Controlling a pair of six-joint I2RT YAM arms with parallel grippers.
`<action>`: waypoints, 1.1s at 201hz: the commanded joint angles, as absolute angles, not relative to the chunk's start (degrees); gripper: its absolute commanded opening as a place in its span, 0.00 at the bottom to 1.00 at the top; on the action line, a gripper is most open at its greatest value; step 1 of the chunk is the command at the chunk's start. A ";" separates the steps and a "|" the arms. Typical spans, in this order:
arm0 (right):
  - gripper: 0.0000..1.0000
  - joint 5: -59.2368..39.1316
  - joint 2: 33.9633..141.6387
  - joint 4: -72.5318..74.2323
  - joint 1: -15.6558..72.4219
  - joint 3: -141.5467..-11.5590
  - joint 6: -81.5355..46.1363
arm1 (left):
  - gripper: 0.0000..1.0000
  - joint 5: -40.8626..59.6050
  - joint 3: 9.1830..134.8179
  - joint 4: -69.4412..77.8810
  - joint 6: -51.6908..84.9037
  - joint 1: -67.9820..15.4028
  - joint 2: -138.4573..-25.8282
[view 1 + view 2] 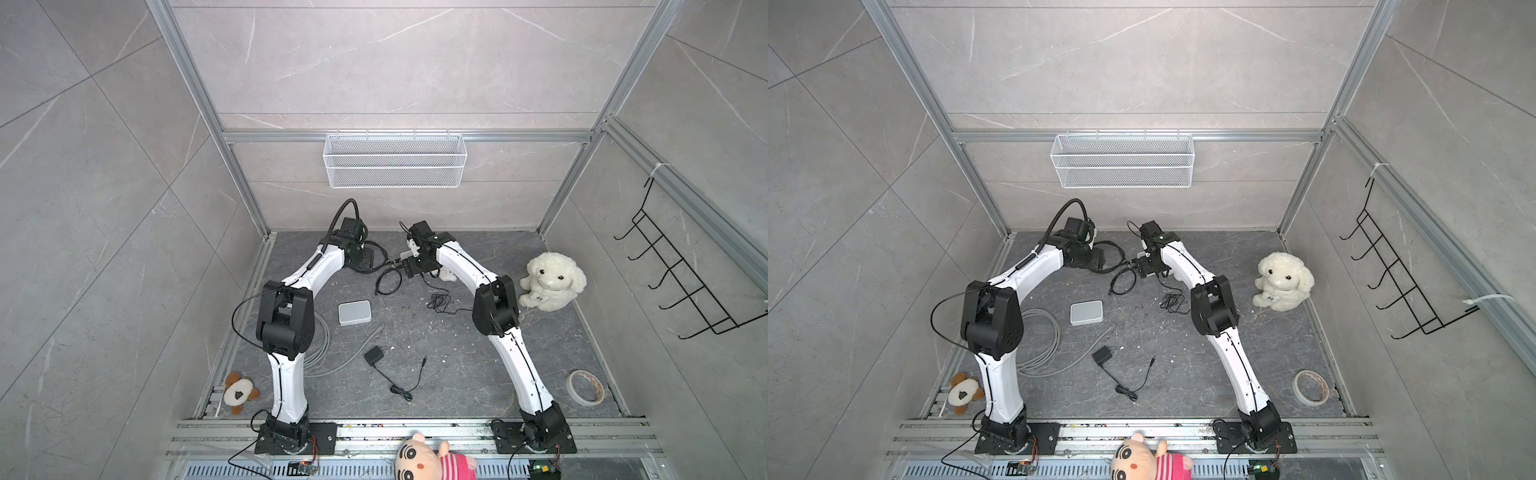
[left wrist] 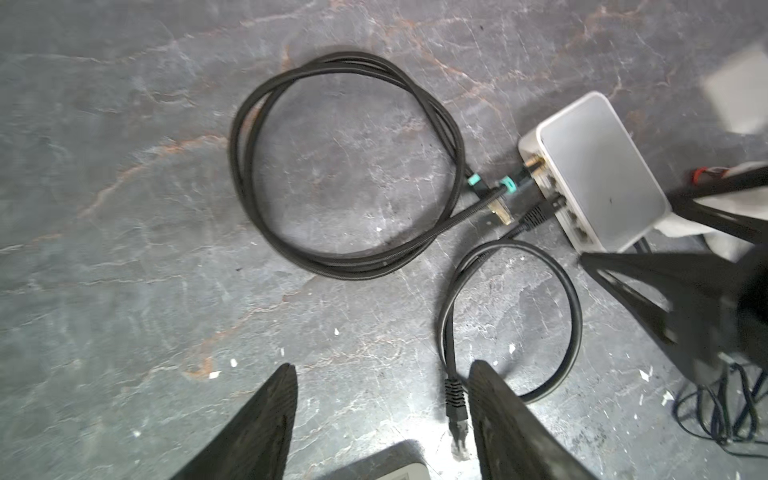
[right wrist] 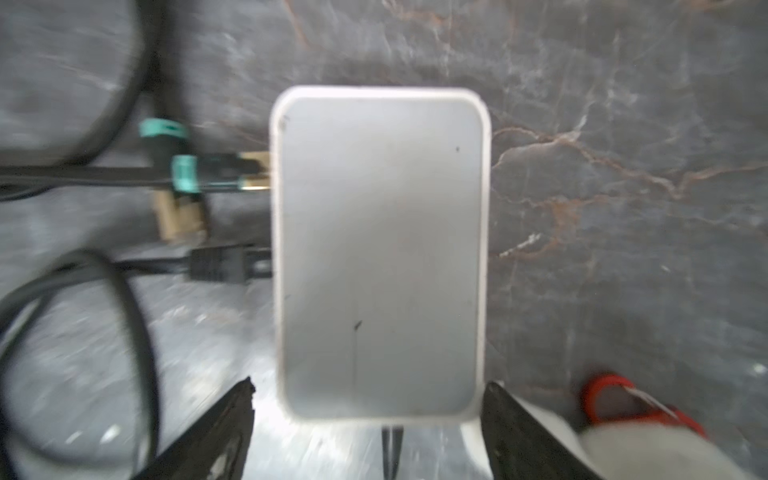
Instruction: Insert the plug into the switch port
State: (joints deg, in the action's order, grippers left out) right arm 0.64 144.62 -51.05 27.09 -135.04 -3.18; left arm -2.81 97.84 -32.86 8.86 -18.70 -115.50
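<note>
The switch [image 3: 382,249], a flat white box with a grey top, lies at the back of the table. A black plug [image 3: 226,264] and a teal-collared plug [image 3: 216,172] sit in ports on its side [image 2: 557,195]. My right gripper [image 3: 370,384] is open and straddles the switch's near end, with a gap beside one finger. The black cable loops round to its free plug [image 2: 457,419], which lies on the table well below my open left gripper [image 2: 382,363], untouched. A loose gold plug [image 2: 210,214] lies next to the coiled braided cable [image 2: 345,162].
In both top views a second white box [image 1: 354,311] lies mid-table, with a black power adapter [image 1: 374,356] and a grey cable [image 1: 320,345] nearer the front. A thin wire tangle [image 1: 440,301], a white plush dog [image 1: 550,282] and a tape roll [image 1: 585,387] are on the right.
</note>
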 commanded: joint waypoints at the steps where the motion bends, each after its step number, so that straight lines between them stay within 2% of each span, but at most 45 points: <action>1: 0.86 -3.70 133.91 -46.14 27.49 -128.01 -2.61 | 0.68 -6.02 99.22 -35.97 11.56 -18.27 -113.96; 26: 0.84 -8.86 126.58 -41.37 27.84 -116.56 -3.69 | 0.68 -6.85 96.14 -36.45 14.35 -18.25 -112.11; 56: 0.78 -17.74 119.83 -35.65 29.64 -103.20 -3.57 | 0.66 -7.05 90.70 -37.75 18.01 -18.28 -109.60; 106: 0.62 -22.17 113.34 -26.86 34.22 -86.86 -14.01 | 0.53 1.81 76.00 -33.31 22.07 -18.53 -102.45; 117: 0.57 -22.66 112.42 -24.40 34.41 -83.77 -16.93 | 0.50 1.83 73.57 -33.55 22.46 -18.79 -101.02; 148: 0.53 -25.23 112.44 -22.95 35.06 -81.33 -19.75 | 0.45 1.14 68.24 -33.53 23.02 -20.08 -96.36; 198: 0.52 -27.08 111.95 -26.43 35.16 -79.82 -18.11 | 0.46 -0.75 64.68 -35.07 27.40 -27.57 -91.68; 221: 0.52 -27.46 110.17 -26.74 35.15 -78.13 -18.40 | 0.56 -2.02 65.00 -37.55 31.24 -28.48 -92.12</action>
